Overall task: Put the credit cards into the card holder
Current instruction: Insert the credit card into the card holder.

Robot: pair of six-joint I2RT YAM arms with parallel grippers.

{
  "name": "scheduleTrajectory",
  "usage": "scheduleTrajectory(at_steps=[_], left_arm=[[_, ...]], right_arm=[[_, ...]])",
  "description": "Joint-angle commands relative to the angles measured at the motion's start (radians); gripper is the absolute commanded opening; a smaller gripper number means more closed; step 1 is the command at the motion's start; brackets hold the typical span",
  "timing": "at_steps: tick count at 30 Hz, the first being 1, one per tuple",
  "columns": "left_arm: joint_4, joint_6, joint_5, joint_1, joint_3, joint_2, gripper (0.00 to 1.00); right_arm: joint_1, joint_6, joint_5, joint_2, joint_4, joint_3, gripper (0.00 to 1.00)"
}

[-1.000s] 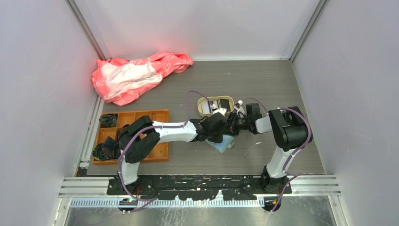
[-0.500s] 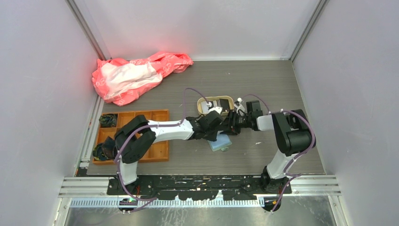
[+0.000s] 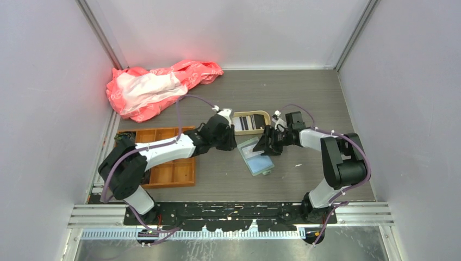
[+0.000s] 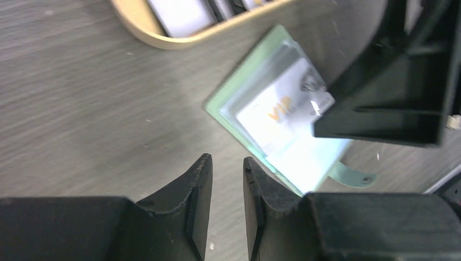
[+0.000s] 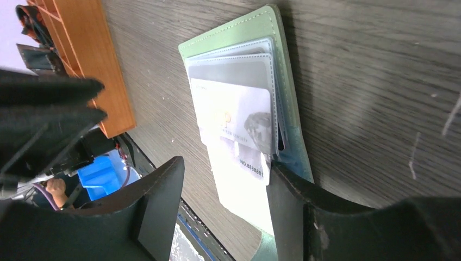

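Note:
The sage-green card holder lies open on the table. A pale "VIP" credit card sits partly inside its clear pocket, also shown in the right wrist view. More credit cards lie in the beige tray. My left gripper is just left of the holder, its jaws a narrow gap apart and empty. My right gripper is open wide. One of its fingers rests on the holder's edge beside the card.
An orange compartment tray with dark items stands at the left. A pink and white bag lies at the back left. The beige tray's rim is close behind the holder. Walls enclose the table.
My left arm has pulled back to the left off the card holder, leaving the pale card in the pocket. My right gripper has stayed at the holder's right edge.

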Motion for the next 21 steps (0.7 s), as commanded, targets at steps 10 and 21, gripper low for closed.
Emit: scheduleTrajectory(at_steps=[10, 21], left_arm=[[0.374, -0.083, 0.225, 0.108, -0.052, 0.123, 0.33], [0.549, -0.168, 0.267, 0.108, -0.056, 0.223, 0.36]], right_arm=[[-0.009, -0.118, 0.217, -0.070, -0.236, 0.136, 0.67], [-0.091, -0.057, 0.148, 0.029, -0.298, 0.190, 0.73]])
